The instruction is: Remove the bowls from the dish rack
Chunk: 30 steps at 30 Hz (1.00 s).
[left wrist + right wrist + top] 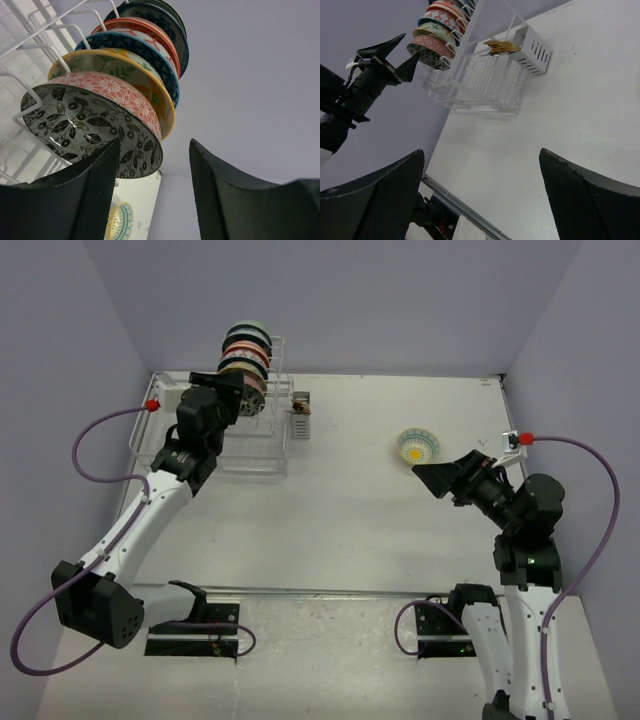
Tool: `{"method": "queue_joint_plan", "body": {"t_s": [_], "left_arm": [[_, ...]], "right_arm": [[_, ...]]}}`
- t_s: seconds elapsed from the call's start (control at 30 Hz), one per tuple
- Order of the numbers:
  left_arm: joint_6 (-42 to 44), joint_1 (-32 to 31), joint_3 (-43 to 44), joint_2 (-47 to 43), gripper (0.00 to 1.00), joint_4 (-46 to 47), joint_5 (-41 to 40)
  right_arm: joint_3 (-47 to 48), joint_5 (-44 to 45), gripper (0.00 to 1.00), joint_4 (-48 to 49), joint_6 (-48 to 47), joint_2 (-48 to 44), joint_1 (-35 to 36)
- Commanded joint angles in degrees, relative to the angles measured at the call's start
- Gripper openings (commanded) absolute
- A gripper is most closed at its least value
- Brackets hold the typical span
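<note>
Several bowls (245,358) stand on edge in a row in the tall wire frame of the white dish rack (258,440). In the left wrist view the nearest is a dark leaf-patterned bowl (90,127), pink on the outside, then a yellow-rimmed one (125,62). My left gripper (240,392) is open right at that dark bowl, whose lower rim lies by my left finger (95,200). A white bowl with a teal pattern and a yellow centre lies on the table at the right. My right gripper (440,478) is open and empty, high above the table.
A small cutlery cup (301,412) holding golden cutlery (500,46) hangs on the rack's right side. The rack's low basket (480,85) looks empty. Purple walls enclose the table on three sides. A metal rail (320,592) runs along the near edge.
</note>
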Motion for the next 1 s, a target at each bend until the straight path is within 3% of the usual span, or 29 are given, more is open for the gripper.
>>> {"method": "queue_joint_plan", "body": {"t_s": [0.0,0.27,0.47,0.5,0.6,0.97], "left_arm": [[-1.7,1.0,-0.3,1.0,0.57,3.9,-3.6],[-3.9,1.4,-2.3,2.7,0.45,6.2,-4.0],[-4.3,1.7,-2.4,3.1,0.24,6.4,-3.5],[-4.7,1.7,-2.4,2.9,0.15,5.9,-3.4],[-5.9,1.7,-3.1,1.7,0.01,5.3,-3.1],[-6.7,1.7,-5.2,-4.6,0.0,8.1,-3.0]], "right_arm": [[1.5,-0.3,0.96,-1.2,-1.2,-1.4,-0.1],[5.7,0.7,0.98,-4.3,-2.6,-2.3,-0.1],[7.6,0.6,0.99,-5.7,-3.3,-3.7,-0.1],[7.6,0.7,0.99,-5.8,-3.4,-3.9,-0.1],[8.0,0.9,0.99,-6.2,-3.4,-4.6,-0.1],[10.1,1.3,0.99,-7.0,-3.7,-4.9,-0.1]]}}
